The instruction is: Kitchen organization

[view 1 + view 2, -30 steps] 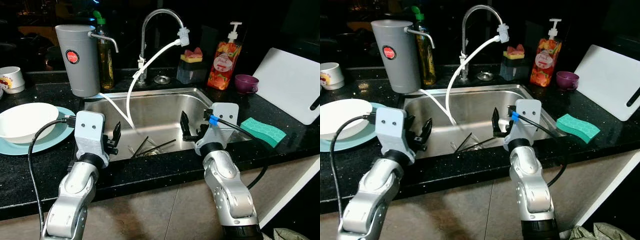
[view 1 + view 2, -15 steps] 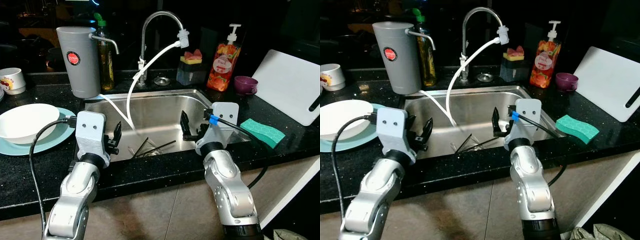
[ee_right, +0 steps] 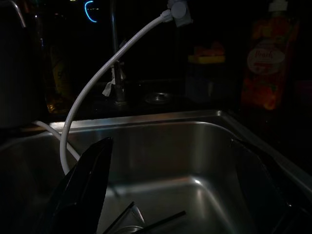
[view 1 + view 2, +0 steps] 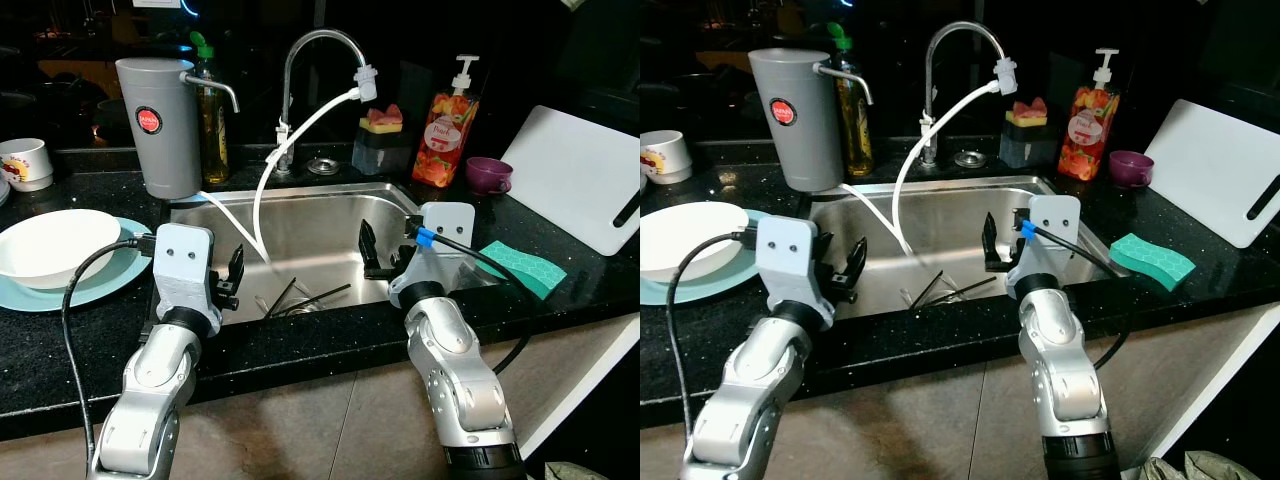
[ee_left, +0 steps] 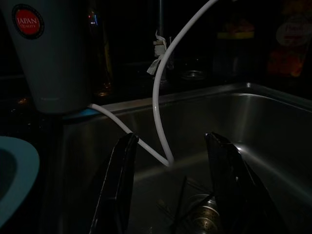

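Left eye view: both grippers — left gripper point(image 4: 233, 282), right gripper point(image 4: 373, 256) — hover over the sink point(image 4: 310, 228), fingers spread wide, holding nothing; chopsticks point(image 4: 305, 297) lie inside.

You have a shiny silver sink point(image 4: 330, 235) between your two black pincers. A white hose point(image 4: 290, 140) hangs past the left gripper point(image 4: 232, 281). Past the right gripper point(image 4: 372, 262) lies a green sponge point(image 4: 525, 266) with a honeycomb pattern. Far behind stand a grey jug point(image 4: 160, 125) with a red dot and an orange soap bottle point(image 4: 447, 125).
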